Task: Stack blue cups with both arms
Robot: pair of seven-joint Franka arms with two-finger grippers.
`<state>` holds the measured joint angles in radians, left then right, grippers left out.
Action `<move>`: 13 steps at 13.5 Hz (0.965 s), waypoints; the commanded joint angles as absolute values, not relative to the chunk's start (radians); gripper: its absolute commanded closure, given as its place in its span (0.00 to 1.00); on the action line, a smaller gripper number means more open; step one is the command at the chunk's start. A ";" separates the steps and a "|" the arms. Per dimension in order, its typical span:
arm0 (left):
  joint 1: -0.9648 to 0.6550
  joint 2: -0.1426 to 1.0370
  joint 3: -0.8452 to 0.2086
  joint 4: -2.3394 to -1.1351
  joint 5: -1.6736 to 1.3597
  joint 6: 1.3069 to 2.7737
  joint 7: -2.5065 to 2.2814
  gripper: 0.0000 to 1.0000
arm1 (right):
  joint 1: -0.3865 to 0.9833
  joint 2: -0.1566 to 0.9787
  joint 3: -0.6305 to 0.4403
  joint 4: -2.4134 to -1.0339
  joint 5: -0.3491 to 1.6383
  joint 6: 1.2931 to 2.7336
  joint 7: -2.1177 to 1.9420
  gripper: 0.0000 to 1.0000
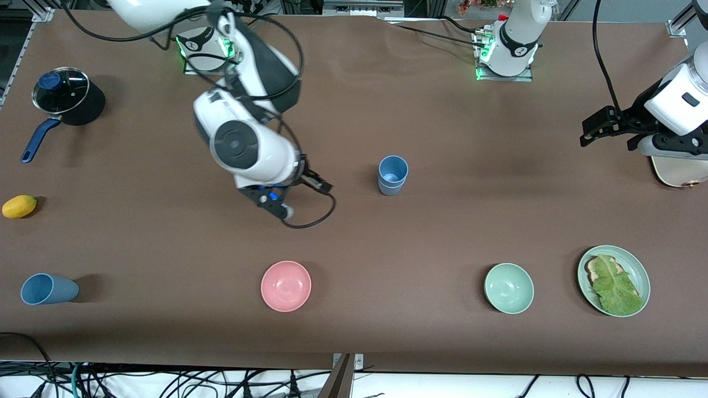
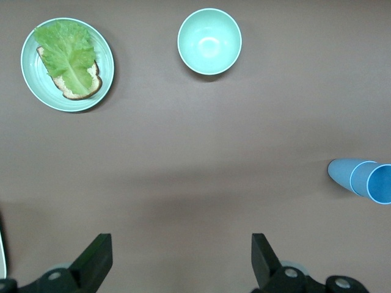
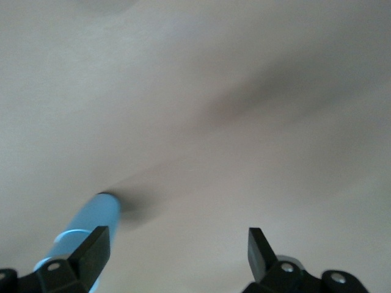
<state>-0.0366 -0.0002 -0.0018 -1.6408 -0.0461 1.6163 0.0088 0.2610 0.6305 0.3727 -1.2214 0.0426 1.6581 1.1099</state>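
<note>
Two blue cups stand nested upright in the middle of the table; they also show in the left wrist view. A third blue cup lies on its side near the front edge at the right arm's end. My right gripper hangs open and empty over bare table beside the nested cups, toward the right arm's end. In its wrist view a blurred blue cup shows beside one finger. My left gripper is open and empty, up over the left arm's end of the table.
A pink bowl, a pale green bowl and a green plate of toast and lettuce sit along the front. A lidded pot with a blue handle and a yellow fruit sit at the right arm's end. A pale board lies under the left arm.
</note>
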 commanded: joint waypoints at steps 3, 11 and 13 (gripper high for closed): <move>-0.037 0.018 0.000 -1.603 -0.071 1.592 0.014 0.00 | 0.183 0.565 0.309 -1.238 0.048 1.499 0.850 0.00; -0.038 0.018 0.000 -1.603 -0.071 1.591 0.014 0.00 | 0.121 0.232 0.020 -1.575 0.038 1.574 0.191 0.00; -0.037 0.018 0.000 -1.603 -0.071 1.591 0.014 0.00 | 0.115 0.149 -0.003 -1.620 -0.010 1.600 0.141 0.00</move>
